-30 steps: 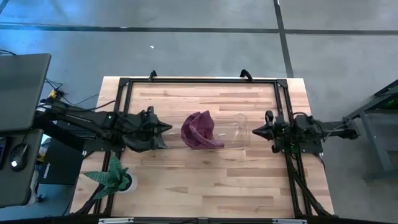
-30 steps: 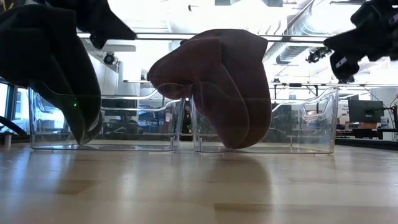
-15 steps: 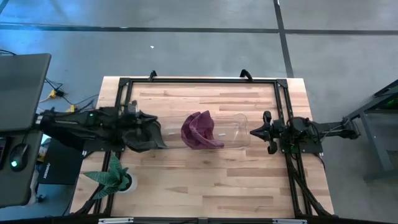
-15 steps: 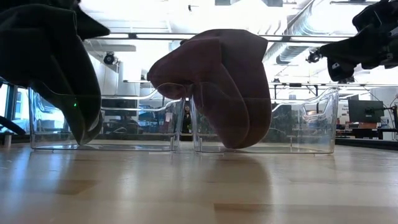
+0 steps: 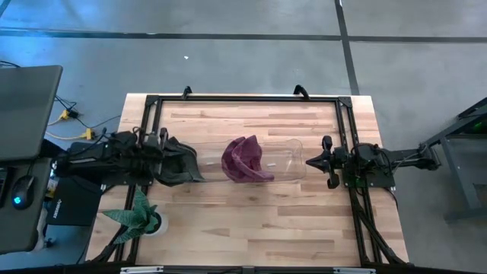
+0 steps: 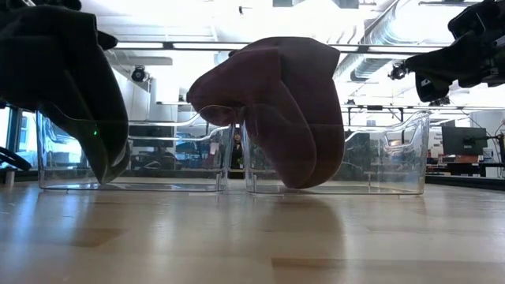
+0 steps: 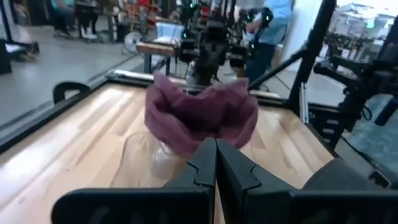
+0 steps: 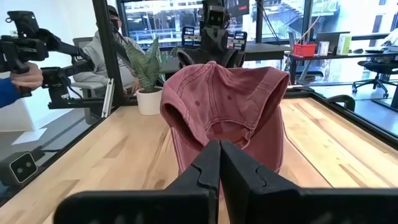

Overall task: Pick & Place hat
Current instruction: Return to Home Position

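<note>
Red cap [image 5: 245, 158] is noted in the right transparent bin [image 5: 289, 161], bunched at the end nearest the left transparent bin [image 6: 170, 158] and rising well above the rim. It is judged too bulky to lie flat inside. Black cap [image 6: 71, 87] is heaped in the left bin and hangs over its outer end; whether one cap or more cannot be told. Caps are judged sorted by colour.

Right gripper [image 8: 219, 152] hangs just beyond the right bin's far end, fingers pressed together, nothing held. Left gripper [image 7: 216, 149] hangs behind the black cap, likewise closed and empty. Both are judged clear of the bins for homing.

No brand, label or writing can be read on caps or bins. Potted plant [image 5: 138, 217] is noted at a tabletop [image 5: 251, 228] corner beside the left arm.
</note>
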Robot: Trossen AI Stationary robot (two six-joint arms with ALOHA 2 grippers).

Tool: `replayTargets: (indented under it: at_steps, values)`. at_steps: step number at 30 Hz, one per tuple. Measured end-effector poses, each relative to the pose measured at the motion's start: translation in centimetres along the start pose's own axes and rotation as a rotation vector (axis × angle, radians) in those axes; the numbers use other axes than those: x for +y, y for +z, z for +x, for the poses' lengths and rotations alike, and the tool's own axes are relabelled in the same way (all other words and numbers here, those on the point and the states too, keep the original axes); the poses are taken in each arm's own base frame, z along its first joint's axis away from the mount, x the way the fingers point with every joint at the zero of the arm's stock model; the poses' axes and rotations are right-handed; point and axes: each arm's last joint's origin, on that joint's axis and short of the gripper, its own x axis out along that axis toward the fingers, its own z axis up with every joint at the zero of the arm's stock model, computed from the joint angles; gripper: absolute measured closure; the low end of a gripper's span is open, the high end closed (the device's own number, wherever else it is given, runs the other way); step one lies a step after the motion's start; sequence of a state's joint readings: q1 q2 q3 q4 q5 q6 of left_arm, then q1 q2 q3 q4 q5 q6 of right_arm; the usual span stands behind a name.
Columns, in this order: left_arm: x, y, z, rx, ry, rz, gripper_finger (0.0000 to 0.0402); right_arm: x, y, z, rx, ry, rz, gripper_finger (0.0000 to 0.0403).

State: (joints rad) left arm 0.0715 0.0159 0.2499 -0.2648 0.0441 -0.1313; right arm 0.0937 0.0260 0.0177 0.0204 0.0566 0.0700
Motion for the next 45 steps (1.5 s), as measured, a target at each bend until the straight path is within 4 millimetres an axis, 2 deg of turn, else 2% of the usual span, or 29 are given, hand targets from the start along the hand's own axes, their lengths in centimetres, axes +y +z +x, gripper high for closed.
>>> replayTargets:
  at_steps: [7, 15, 20, 32, 45]
  values:
    - [0.3, -0.3, 0.1, -0.034, 0.083, 0.024, 0.0401, 0.0, 0.0, 0.0, 0.001, 0.0, 0.0, 0.0395]
    - [0.4, -2.8, 1.5, -0.087, 0.129, 0.02, 0.0401, 0.0, 0.0, 0.0, 0.001, 0.0, 0.0, 0.0396]
    - [-0.4, -3.6, 1.6, -0.065, 0.134, 0.027, 0.0401, 0.0, 0.0, 0.0, 0.001, 0.0, 0.0, 0.0394]
    - [-1.9, -4.4, 1.2, 0.005, 0.073, 0.099, 0.0401, 0.0, 0.0, 0.0, 0.001, 0.0, 0.0, 0.0394]
    - [-2.1, -4.6, 1.2, 0.013, 0.04, 0.124, 0.0402, 0.0, 0.0, 0.0, 0.001, 0.0, 0.0, 0.0394]
